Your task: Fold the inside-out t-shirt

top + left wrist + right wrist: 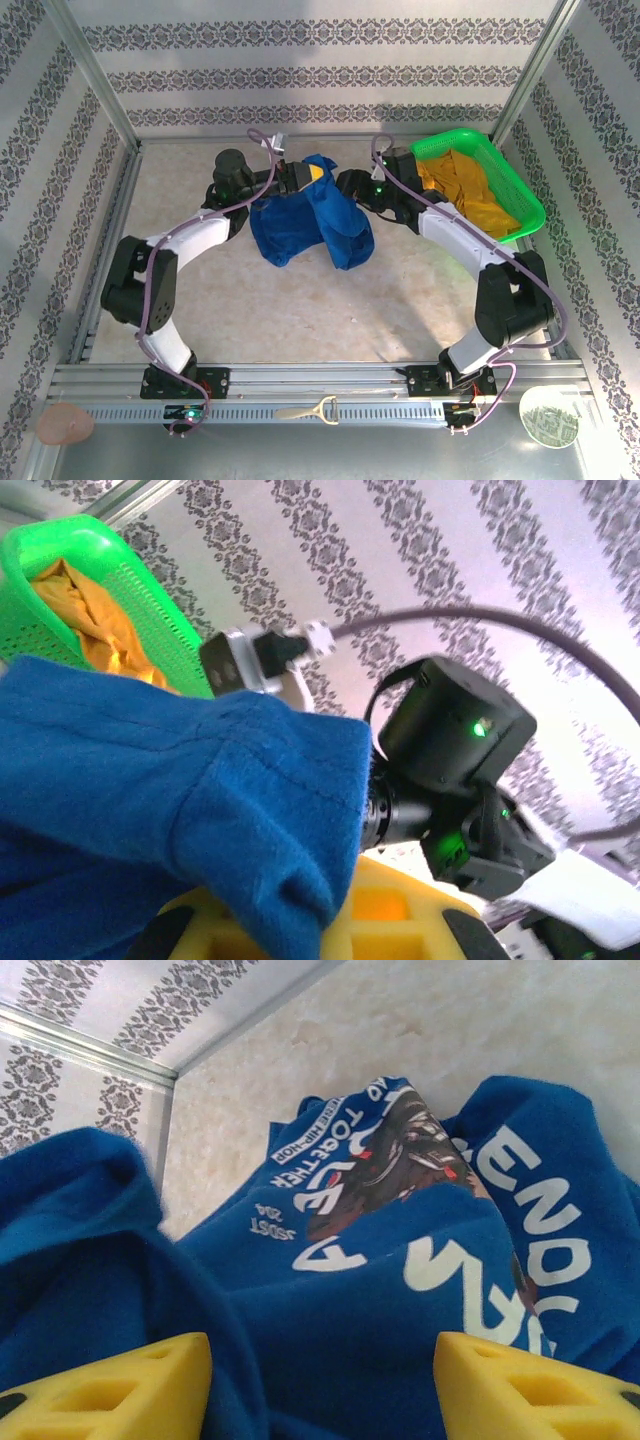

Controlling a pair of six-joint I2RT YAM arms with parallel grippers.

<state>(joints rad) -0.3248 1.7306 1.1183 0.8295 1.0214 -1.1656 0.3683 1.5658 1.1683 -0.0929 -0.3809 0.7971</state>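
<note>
Over the table (pixel 300 310), bunched blue t-shirt (pixel 305 225)

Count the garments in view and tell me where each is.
2. The blue t-shirt is bunched up at the centre of the overhead view; the mustard-yellow garment lies in the green basket at the far right. Others may be hidden beneath it.

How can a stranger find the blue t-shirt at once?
Look at the far middle of the beige table. The t-shirt is bunched up there, to the left of the green basket. Unlike the mustard-yellow garment in that basket, it is royal blue with white lettering.
</note>
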